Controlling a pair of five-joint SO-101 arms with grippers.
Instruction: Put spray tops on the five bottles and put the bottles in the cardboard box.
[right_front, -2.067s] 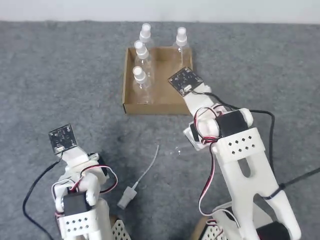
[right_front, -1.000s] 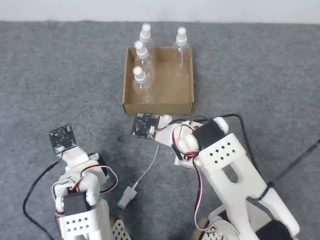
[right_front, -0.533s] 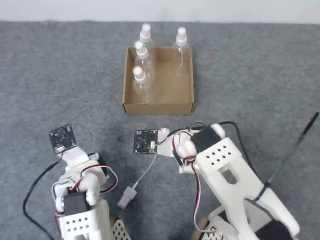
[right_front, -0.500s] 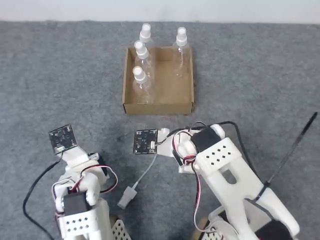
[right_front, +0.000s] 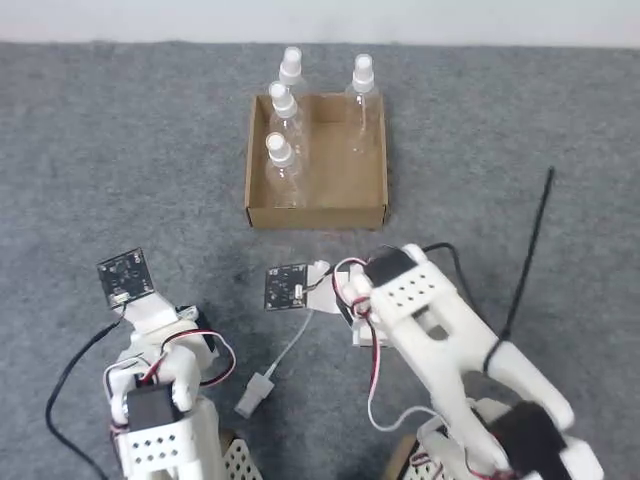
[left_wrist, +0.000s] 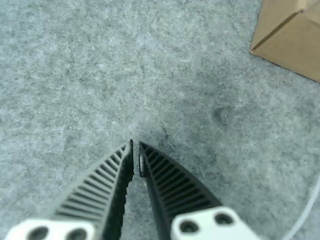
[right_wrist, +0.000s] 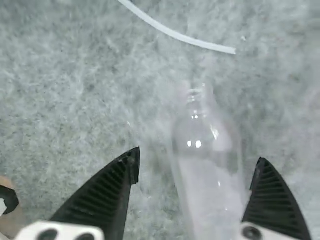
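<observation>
Cardboard box sits at 12 o'clock on the table. Just at its 6, the right gripper has its fingers spread wide around the capless bottle, which lies lengthwise with its neck pointing away. Left gripper is farther off, fingers pressed together.

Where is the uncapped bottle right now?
In the right wrist view the bottle lies on the carpet inside the open right gripper, neck toward the tube, on the arms' side of the box.
</observation>
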